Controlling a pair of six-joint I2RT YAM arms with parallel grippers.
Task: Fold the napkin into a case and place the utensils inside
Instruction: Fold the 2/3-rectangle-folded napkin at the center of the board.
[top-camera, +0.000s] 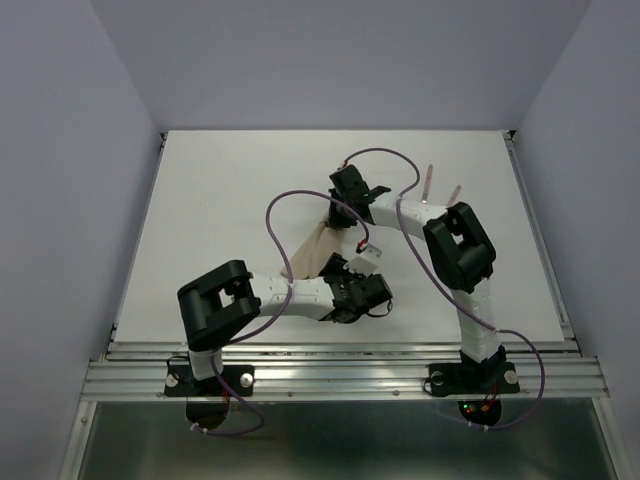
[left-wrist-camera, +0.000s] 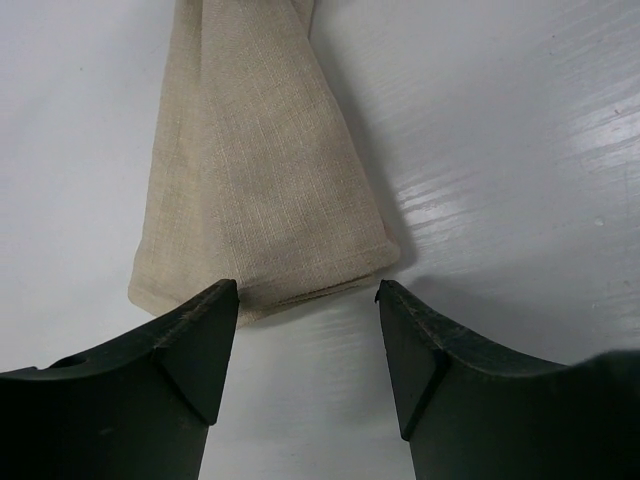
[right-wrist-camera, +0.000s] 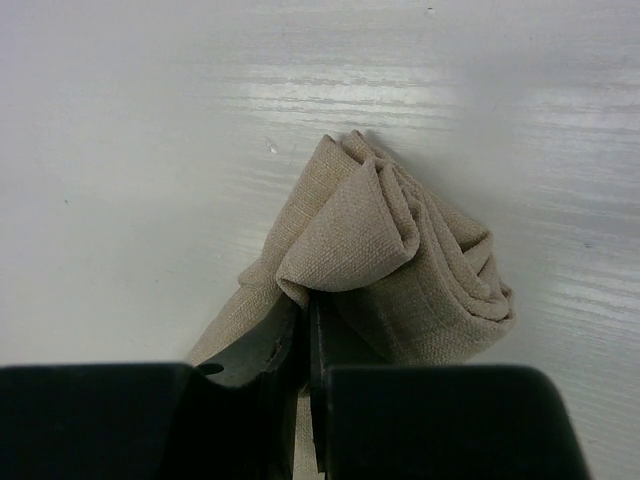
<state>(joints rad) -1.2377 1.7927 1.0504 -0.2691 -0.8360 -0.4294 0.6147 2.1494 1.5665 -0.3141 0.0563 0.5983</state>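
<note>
**A:** What is the left gripper (left-wrist-camera: 308, 288) doing?

**B:** Its jaws stand wide, one on either side of the near end of the napkin (left-wrist-camera: 260, 180). That end lies flat on the bench (left-wrist-camera: 520, 150) as a narrow folded strip, and nothing is pinched there.

**A:** How will the cloth handle?

**B:** It looks light, limp and coarsely woven. I'd judge it keeps a crease only loosely and slumps or unfolds if dragged. It isn't slippery, so the weave should give the pads some bite.

**A:** Where should it be taken?

**B:** At that near end, across all the layers at once and close to the folded edge, so the stack doesn't peel apart.

**A:** And the right gripper (right-wrist-camera: 308, 312)?

**B:** It is clamped on the far end, where the cloth is bunched and rumpled around its tips.

**A:** And the utensils (top-camera: 430, 182)?

**B:** They are at the far right of the bench, well apart from the napkin. They look slim and stiff, and probably slick at the metal ends, so I'd take them by the handles.
</note>
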